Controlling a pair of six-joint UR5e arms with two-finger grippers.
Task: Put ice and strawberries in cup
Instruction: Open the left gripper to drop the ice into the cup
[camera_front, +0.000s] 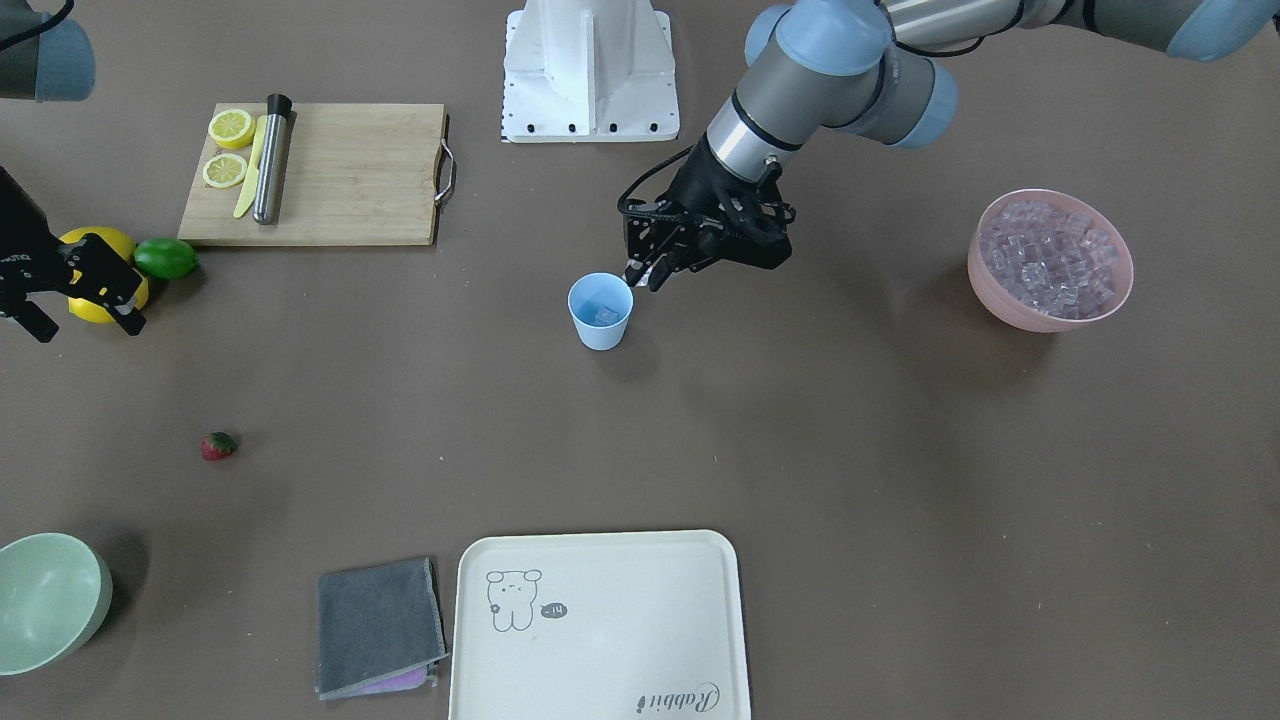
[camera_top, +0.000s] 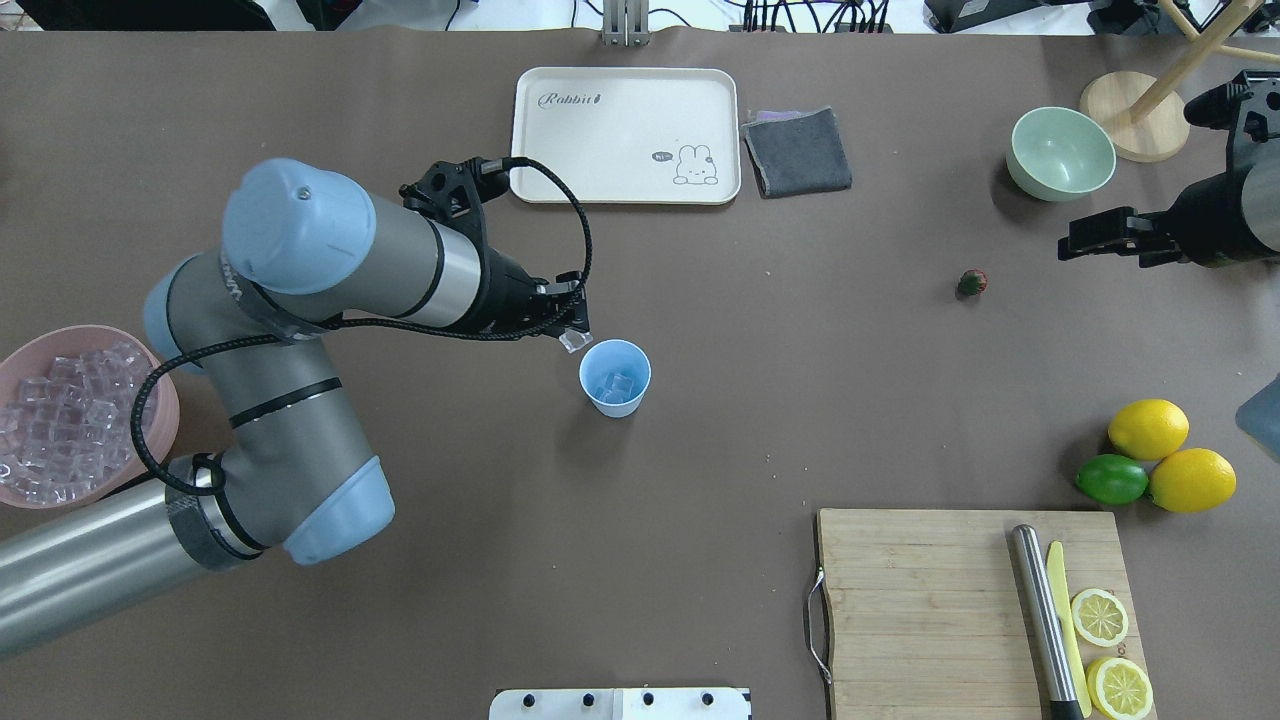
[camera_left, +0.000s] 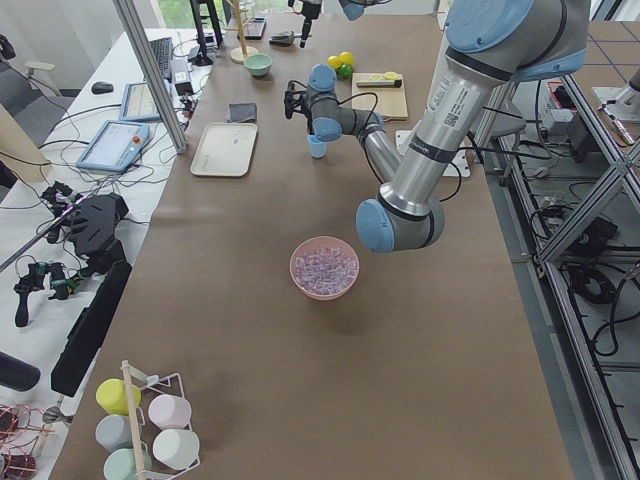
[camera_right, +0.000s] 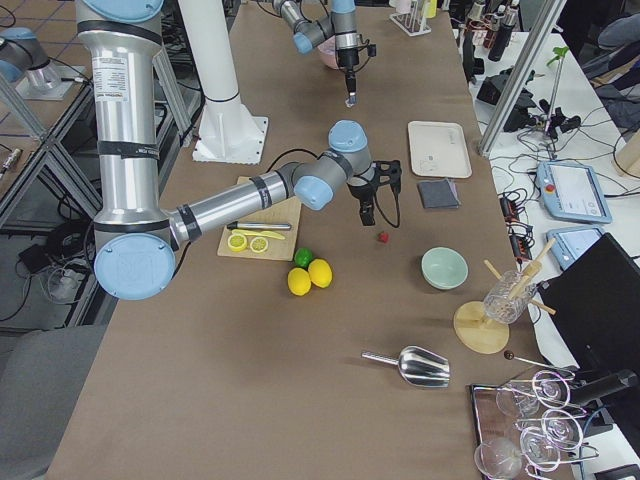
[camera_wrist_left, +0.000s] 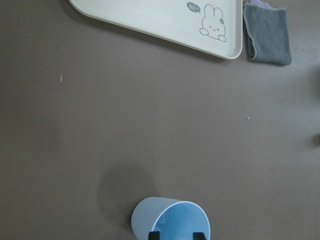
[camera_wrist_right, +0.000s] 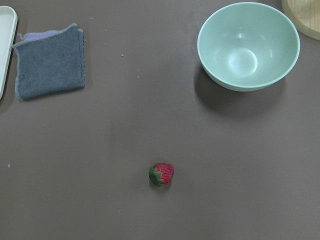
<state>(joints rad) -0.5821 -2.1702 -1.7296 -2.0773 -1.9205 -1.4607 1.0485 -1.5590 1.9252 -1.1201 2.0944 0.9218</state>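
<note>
The pale-blue cup stands upright mid-table with a few ice cubes in it. My left gripper hovers just beside and above its rim, shut on a clear ice cube. In the left wrist view the cup and the two fingertips at the bottom edge show. More ice fills the pink bowl. One red strawberry lies on the table. My right gripper is open above the table, some way from it.
A cutting board carries lemon halves, a knife and a steel muddler. Two lemons and a lime lie beside it. A pale-green bowl, a grey cloth and a cream tray line the far side.
</note>
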